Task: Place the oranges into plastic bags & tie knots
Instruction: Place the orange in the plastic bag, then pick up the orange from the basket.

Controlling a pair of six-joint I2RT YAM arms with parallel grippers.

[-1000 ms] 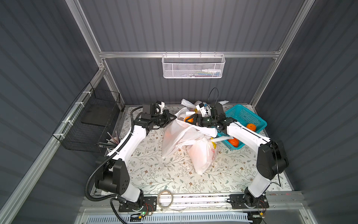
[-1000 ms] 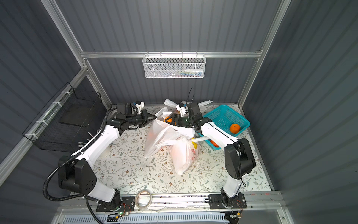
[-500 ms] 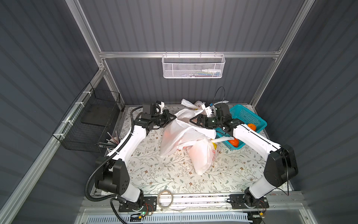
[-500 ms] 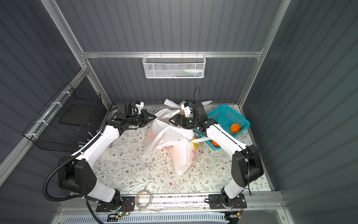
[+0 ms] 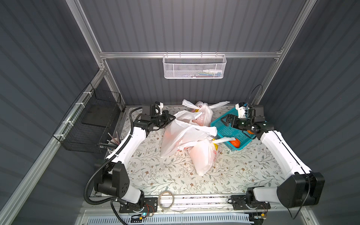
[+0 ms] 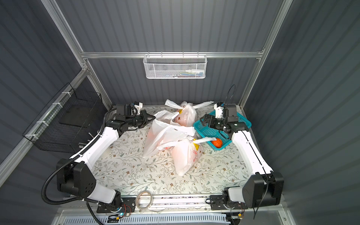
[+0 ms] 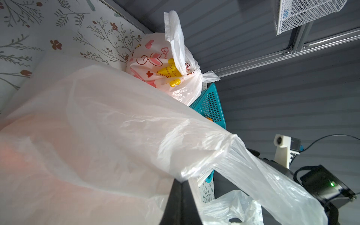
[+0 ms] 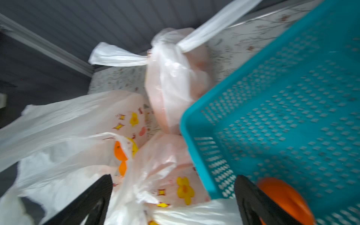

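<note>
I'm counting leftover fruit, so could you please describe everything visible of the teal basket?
The teal basket is a rectangular plastic lattice tray, flat at the table's far right corner. One orange lies inside; another peeks from under the right arm; the open right gripper hovers over its rim. Tied bags abut it.

— Anything you can actually read from here?
— Only on the tied plastic bag (image 7: 148, 58) by the back wall, in the left wrist view: pink letters that look like "Bin", then a fold hides the rest.
— And the yellow patch (image 7: 168, 71) on it?
— "ay eve", part of a line. Other print is too blurred.
</note>
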